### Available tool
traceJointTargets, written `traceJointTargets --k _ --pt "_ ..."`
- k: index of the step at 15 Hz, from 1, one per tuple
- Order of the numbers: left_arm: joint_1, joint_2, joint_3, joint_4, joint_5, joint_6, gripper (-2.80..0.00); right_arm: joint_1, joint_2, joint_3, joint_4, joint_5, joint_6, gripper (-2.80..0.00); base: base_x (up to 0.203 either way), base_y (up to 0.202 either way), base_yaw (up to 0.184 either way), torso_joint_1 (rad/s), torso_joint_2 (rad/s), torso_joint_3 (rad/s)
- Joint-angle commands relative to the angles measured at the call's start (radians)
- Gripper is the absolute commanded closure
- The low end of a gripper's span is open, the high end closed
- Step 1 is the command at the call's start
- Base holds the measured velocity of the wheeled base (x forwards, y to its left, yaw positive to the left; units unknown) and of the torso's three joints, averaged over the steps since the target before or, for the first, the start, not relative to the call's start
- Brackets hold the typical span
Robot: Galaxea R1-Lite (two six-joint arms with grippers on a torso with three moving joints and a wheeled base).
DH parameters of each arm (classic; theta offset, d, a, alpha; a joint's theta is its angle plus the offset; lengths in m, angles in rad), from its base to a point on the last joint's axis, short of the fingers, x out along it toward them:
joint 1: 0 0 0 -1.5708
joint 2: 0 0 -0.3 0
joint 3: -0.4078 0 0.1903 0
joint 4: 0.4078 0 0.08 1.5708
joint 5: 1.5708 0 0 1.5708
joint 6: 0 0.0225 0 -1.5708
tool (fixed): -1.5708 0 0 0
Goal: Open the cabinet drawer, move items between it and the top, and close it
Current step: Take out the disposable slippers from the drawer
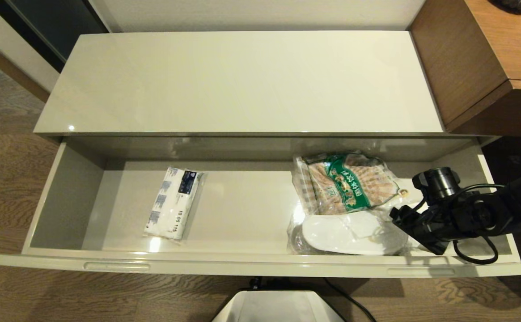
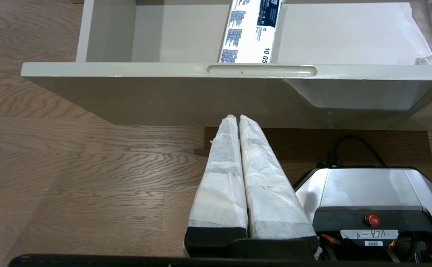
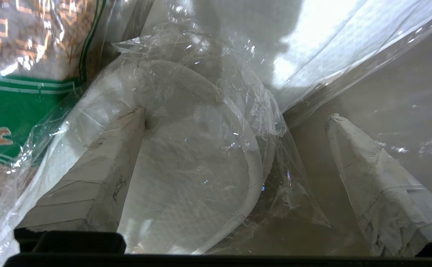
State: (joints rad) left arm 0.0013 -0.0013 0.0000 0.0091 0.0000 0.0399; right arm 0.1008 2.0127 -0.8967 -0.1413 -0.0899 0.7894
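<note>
Reaching into the open cabinet drawer [image 1: 260, 264] with right hand [image 3: 234, 122] spread wide, straddling bagged slippers [image 1: 354, 232] at right end (packet [image 1: 347, 185] overlapping them). Next: lower, pinch, lift onto top [image 1: 242, 80]. Left hand [image 2: 237, 118] parked, closed.

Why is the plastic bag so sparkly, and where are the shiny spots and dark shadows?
Right wrist view: lamp light glints off the crinkled slipper bag, with a blown-out white patch behind it. Head view: small glare dots sit on the glossy top and the drawer floor; the right gripper casts a shadow on the drawer's front edge. Left wrist view: even light, with shade under the drawer front.
</note>
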Motion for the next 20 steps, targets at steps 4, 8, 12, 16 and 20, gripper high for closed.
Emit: traceJointTargets --k 4,8,12,16,20 --pt "0.000 0.001 0.000 0.000 0.000 0.000 0.00 0.005 0.020 0.014 -0.026 0.009 0.004 -2.80 0.000 0.000 0.000 0.000 0.00 0.000" --pt "0.000 0.001 0.000 0.000 0.000 0.000 0.00 0.011 0.024 0.019 -0.027 0.012 0.004 -2.80 0.000 0.000 0.000 0.000 0.00 0.000" --pt "0.000 0.001 0.000 0.000 0.000 0.000 0.00 0.056 0.011 0.055 -0.034 0.030 -0.024 -2.80 0.000 0.000 0.000 0.000 0.00 0.000" --pt "0.000 0.001 0.000 0.000 0.000 0.000 0.00 0.060 0.012 0.062 -0.044 0.041 -0.027 -2.80 0.000 0.000 0.000 0.000 0.00 0.000" --pt "0.000 0.001 0.000 0.000 0.000 0.000 0.00 0.065 0.000 0.068 -0.046 0.041 -0.048 0.00 0.000 0.000 0.000 0.000 0.00 0.000"
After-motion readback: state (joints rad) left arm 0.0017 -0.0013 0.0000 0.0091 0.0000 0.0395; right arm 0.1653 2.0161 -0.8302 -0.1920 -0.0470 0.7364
